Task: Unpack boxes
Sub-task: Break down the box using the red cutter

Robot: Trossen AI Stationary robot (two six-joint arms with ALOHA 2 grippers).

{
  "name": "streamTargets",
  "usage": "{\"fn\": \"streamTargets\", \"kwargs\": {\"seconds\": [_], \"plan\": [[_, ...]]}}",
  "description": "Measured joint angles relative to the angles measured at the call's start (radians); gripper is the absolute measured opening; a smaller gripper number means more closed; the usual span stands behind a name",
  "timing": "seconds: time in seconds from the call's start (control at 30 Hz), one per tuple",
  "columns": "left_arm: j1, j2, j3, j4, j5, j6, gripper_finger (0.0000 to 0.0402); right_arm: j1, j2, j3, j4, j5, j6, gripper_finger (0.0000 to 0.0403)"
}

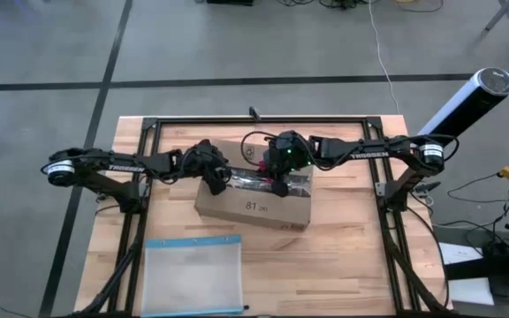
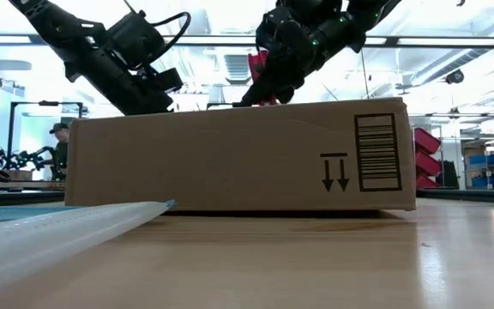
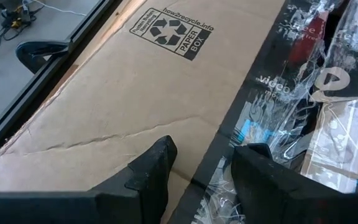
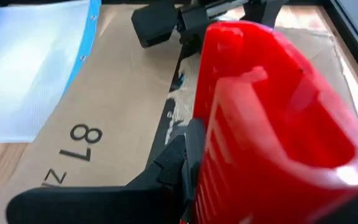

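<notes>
Box (image 1: pixel 254 209) lies flat, long axis running between the arms, under released left gripper (image 3: pixel 197 171) and right gripper (image 4: pixel 188 168) grasping red tool (image 4: pixel 272 118).

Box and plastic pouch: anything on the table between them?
No. In the high view only bare wood table separates the box from the pouch.

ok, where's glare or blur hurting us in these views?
Right wrist view: red tool fills the frame, blurred. Left wrist view: glare on clear tape along the box seam. Low view: bright backlit ceiling, arms silhouetted; pouch soft in the foreground.
</notes>
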Motion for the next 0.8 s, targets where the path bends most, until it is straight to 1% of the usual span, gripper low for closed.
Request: {"fn": "streamTargets", "kwargs": {"seconds": [0.17, 0.33, 0.53, 0.67, 0.8], "plan": [[0.000, 0.000, 0.000, -0.002, -0.002, -0.011, 0.0155, 0.013, 0.000, -0.003, -0.030, 0.037, 0.011, 0.0030], [0.001, 0.000, 0.000, -0.018, -0.049, -0.027, 0.0155, 0.025, -0.005, -0.004, -0.057, 0.063, 0.021, 0.0030], [0.002, 0.000, -0.001, -0.022, -0.053, -0.035, 0.0155, 0.037, -0.034, -0.005, -0.094, 0.085, 0.036, 0.0030], [0.006, 0.000, -0.001, -0.022, -0.053, -0.044, 0.0155, 0.052, -0.057, -0.005, -0.120, 0.128, 0.046, 0.0030], [0.015, 0.001, -0.001, -0.022, -0.059, -0.057, 0.0155, 0.067, -0.069, -0.012, -0.152, 0.147, 0.069, 0.0030]]}}
